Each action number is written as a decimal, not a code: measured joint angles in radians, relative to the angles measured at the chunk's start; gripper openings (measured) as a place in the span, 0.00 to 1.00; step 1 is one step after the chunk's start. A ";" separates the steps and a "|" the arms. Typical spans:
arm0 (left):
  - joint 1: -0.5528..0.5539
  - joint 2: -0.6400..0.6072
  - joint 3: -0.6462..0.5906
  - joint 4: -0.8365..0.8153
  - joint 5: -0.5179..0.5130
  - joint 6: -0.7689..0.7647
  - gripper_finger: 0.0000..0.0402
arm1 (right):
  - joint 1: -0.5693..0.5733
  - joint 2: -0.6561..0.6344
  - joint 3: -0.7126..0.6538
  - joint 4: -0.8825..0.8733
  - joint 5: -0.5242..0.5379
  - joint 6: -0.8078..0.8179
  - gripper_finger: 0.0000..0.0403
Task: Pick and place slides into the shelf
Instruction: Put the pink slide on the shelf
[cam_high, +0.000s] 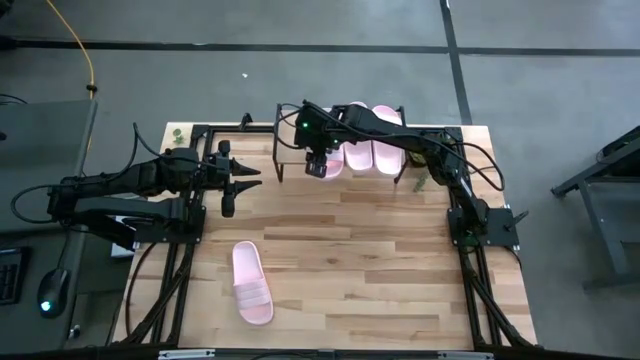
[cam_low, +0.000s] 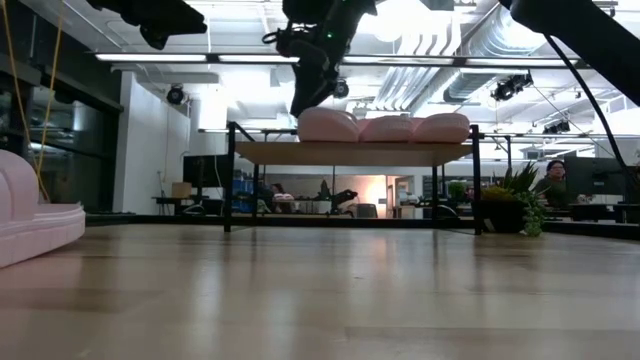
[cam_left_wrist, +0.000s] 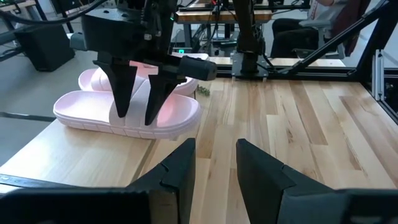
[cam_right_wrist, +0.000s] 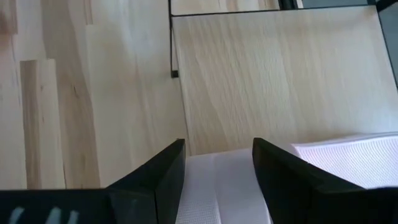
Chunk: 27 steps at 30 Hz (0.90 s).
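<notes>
Nearest me, one loose slide (cam_high: 252, 284) lies on the wood surface (cam_high: 380, 260) at abt 7 o'clock, long axis running near-to-far w/ a slight tilt. Pale pink, soft-looking foam, wide ribbed strap, long oval sole. That's the one not yet placed, I'd say.

The left gripper (cam_high: 240, 185) hovers at abt 10 o'clock, jaws apart, grasping nothing. The loose slide sits toward me from it, so the left arm is the nearer one; I'd guess it takes the next pick.

Farther back, at 12 o'clock, the shelf (cam_high: 290, 160): light plank top, thin black metal legs. Three slides (cam_high: 372, 150) sit side by side on its right part, left part bare. The right gripper (cam_high: 318, 166) is directly over the leftmost slide (cam_left_wrist: 127, 112), fingers straddling its strap, spread, not clenched; looks released.
</notes>
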 joint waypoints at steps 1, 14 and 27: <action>0.000 0.000 0.000 0.000 0.000 0.000 0.25 | 0.000 0.000 0.000 -0.004 0.005 0.000 0.45; 0.000 0.000 0.000 0.000 0.000 0.000 0.25 | 0.000 0.000 0.002 -0.075 0.082 0.022 0.45; 0.000 0.000 0.000 0.000 0.000 0.000 0.25 | -0.002 0.004 -0.002 0.011 0.063 -0.003 0.45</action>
